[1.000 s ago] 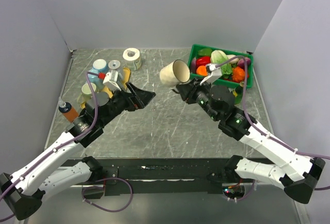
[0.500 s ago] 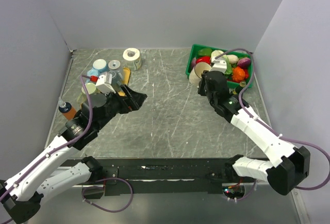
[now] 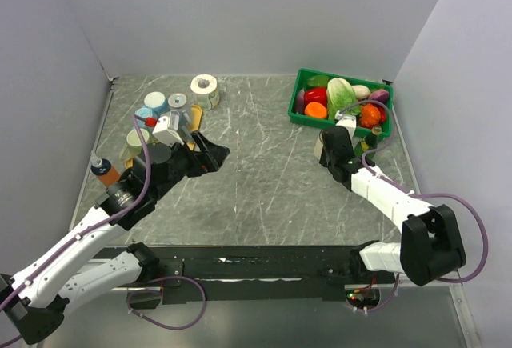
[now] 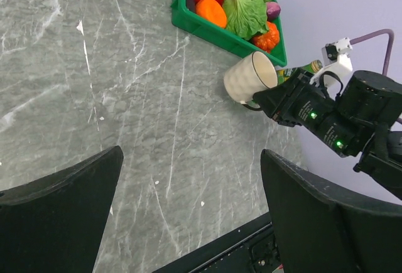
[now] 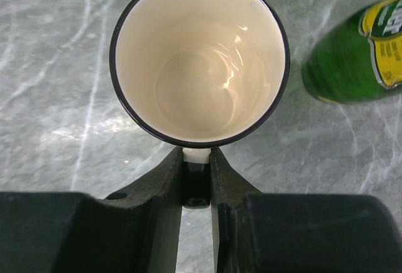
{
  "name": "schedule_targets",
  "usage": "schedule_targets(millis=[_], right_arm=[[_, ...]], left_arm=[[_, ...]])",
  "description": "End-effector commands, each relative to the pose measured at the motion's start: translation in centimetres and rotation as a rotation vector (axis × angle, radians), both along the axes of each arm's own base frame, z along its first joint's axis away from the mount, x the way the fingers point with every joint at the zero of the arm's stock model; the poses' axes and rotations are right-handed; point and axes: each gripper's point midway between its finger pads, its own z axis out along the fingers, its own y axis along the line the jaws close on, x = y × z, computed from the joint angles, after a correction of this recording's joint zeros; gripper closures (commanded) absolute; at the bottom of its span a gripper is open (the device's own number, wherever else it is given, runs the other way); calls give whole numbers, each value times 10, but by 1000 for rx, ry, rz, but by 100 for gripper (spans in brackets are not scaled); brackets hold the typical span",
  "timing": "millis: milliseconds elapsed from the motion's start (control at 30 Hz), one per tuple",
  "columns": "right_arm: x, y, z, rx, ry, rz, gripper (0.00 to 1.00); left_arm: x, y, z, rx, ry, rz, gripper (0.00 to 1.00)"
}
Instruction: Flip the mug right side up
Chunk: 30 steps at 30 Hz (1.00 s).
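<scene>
The cream mug (image 5: 200,56) with a dark rim shows its open mouth to the right wrist camera, and its inside is empty. My right gripper (image 5: 196,160) is shut on the mug's handle (image 5: 196,155). In the left wrist view the mug (image 4: 248,78) hangs from the right gripper (image 4: 264,97) just in front of the green basket (image 4: 213,34). I cannot tell whether its base touches the table. In the top view my right gripper (image 3: 328,148) hides most of the mug. My left gripper (image 4: 191,223) is open and empty over bare table at centre left (image 3: 212,150).
The green basket (image 3: 298,116) holds vegetables at the back right. A green bottle (image 5: 352,53) stands beside the mug. A paper roll (image 3: 204,86), several cups (image 3: 156,106) and an orange bottle (image 3: 104,172) stand at the left.
My right arm carried the mug from the table's middle to the right, down beside the basket, and turned it mouth-up. The left gripper stayed roughly in place.
</scene>
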Motion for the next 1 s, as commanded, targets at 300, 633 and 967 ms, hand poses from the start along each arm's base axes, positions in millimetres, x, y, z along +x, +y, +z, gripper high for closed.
schedule_targets(millis=[300,633,967], right_arm=[[50,-10,7,86,-93,-40,100],[47,-17,-20,95,63,-150,100],[29,-29,-19,70,71,-200,48]], left_arm=[[0,-3,0,3,-5,-12,4],[0,-3,-1,3,-3,-12,4],[2,-5,-7,14,12,-11,4]])
